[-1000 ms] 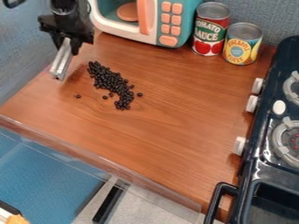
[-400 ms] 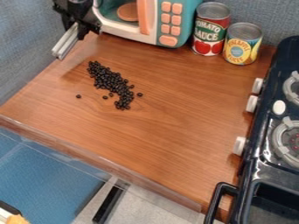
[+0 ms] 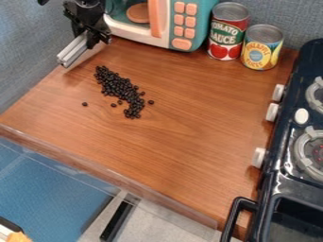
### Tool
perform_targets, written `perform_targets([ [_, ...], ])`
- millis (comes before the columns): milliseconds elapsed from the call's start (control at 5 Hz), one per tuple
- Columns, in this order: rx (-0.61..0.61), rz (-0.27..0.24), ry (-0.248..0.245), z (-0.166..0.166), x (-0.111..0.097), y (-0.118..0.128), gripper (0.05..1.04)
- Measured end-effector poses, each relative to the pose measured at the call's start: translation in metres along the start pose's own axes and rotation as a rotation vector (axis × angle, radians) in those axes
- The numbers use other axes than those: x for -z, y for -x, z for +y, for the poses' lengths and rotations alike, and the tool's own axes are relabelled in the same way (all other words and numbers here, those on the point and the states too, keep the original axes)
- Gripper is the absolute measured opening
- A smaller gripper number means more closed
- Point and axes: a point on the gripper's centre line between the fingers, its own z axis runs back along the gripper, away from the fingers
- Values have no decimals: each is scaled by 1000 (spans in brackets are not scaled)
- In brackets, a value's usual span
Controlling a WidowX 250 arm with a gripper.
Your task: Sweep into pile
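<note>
Black beans (image 3: 116,87) lie in a long, bent heap on the brown counter (image 3: 176,132), with a few loose beans near it; up and to the left, the pincer (image 3: 88,35) is clamped on a grey bar (image 3: 73,50), which tilts; a toy microwave (image 3: 165,33) sits behind; a red can (image 3: 227,32) and yellow can (image 3: 261,48) stand near the stove (image 3: 282,179).

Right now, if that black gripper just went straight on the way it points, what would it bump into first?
Probably the counter, near its edge by the wall: the gripper slants down that way, silvery piece leading. Depth is hard to judge, so the wall might come first.
</note>
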Motion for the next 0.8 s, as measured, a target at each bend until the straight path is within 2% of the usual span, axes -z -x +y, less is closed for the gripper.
perform_targets([
  [200, 55, 7, 17, -5, 13, 20, 384],
  [600, 101, -38, 62, -13, 5, 34, 384],
  [800, 106, -22, 104, -16, 5, 38, 384],
])
